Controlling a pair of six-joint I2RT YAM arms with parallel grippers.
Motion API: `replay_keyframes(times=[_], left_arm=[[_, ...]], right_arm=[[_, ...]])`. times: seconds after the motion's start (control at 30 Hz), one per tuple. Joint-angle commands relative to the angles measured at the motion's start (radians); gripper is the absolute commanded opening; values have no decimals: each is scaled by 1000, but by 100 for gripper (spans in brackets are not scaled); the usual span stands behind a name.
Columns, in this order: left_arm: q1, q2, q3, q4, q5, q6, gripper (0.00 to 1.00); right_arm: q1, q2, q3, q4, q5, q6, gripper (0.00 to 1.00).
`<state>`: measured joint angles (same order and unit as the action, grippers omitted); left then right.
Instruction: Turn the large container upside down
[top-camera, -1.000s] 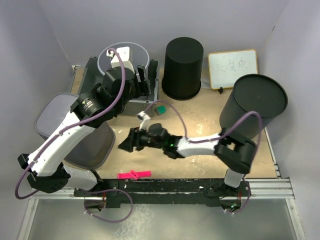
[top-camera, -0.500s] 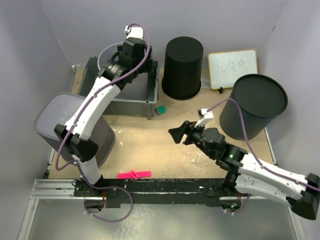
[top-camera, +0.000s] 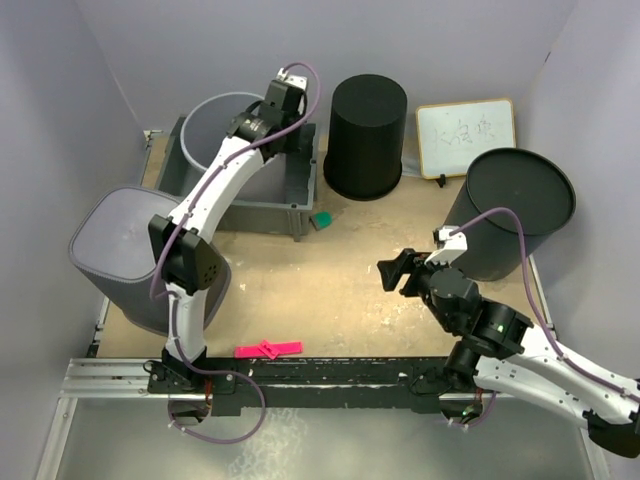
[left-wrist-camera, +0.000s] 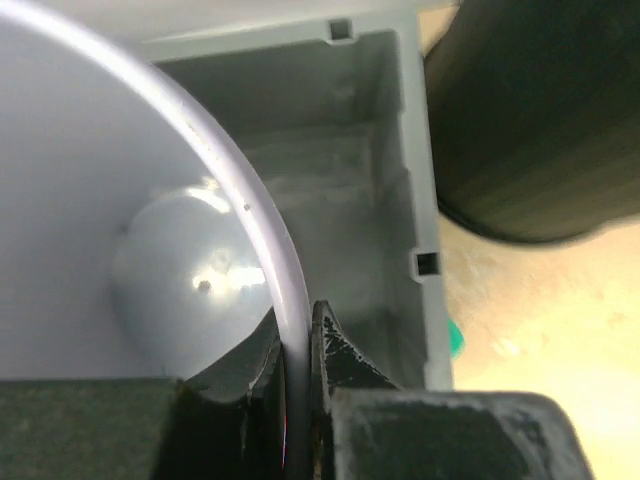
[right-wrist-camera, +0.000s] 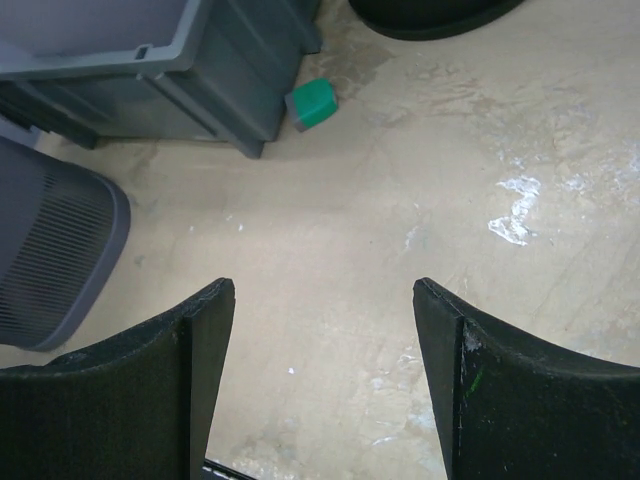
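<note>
Large container swung mouth-up, axis near upright, left fingers pinching rim

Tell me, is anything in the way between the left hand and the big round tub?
No, nothing that I can see. The left hand pinches the rim of the big round tub, which is inside the gray bin.

Glossy plastic: large container; scuffed matt wood: table.
</note>
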<state>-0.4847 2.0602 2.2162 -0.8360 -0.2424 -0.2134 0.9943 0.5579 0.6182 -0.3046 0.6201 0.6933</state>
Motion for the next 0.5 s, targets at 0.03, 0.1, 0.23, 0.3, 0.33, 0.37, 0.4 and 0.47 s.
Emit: replay_keyframes(times=[0.03, 0.1, 0.23, 0.3, 0.33, 0.37, 0.4, 0.47], left_arm=[[-2, -101, 42, 42, -11, 0, 0], [-3, -139, 45, 71, -24, 14, 0], [-22, -199, 91, 101, -54, 48, 0], [-56, -226, 141, 100, -101, 68, 0], [-86, -241, 173, 98, -134, 88, 0], [-121, -255, 188, 97, -173, 99, 0], [-163, -276, 210, 97, -210, 118, 0], [-212, -313, 234, 87, -207, 90, 0]], right_arm=[[3, 20, 38, -19, 35, 7, 75], [4, 31, 36, -9, 23, 7, 75], [3, 45, 36, -1, 14, 12, 75], [4, 46, 42, -4, 13, 15, 75], [3, 46, 46, -10, 17, 16, 75], [2, 43, 52, -19, 23, 18, 75], [3, 40, 59, -29, 33, 20, 75], [3, 27, 83, -54, 63, 14, 75]])
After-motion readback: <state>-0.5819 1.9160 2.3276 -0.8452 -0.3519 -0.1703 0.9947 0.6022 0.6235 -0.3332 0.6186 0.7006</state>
